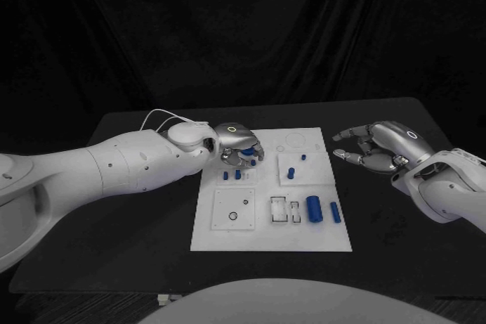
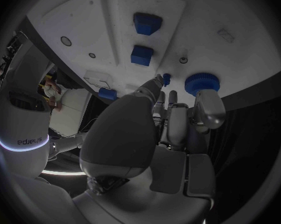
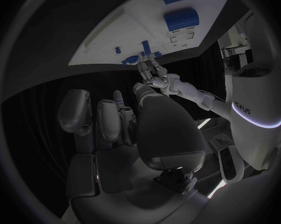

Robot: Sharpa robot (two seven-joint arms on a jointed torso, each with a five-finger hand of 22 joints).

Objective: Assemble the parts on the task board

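A small blue peg (image 2: 167, 78) is touched by the left hand's (image 1: 235, 143) fingertips over the white board (image 1: 304, 232); the right hand (image 1: 377, 148), beside the board, is held empty with fingers apart.

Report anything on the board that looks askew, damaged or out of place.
Nothing stands out. The blue parts lie spread about the task board, and it sits square on the table. The left robot hand hides a few parts.
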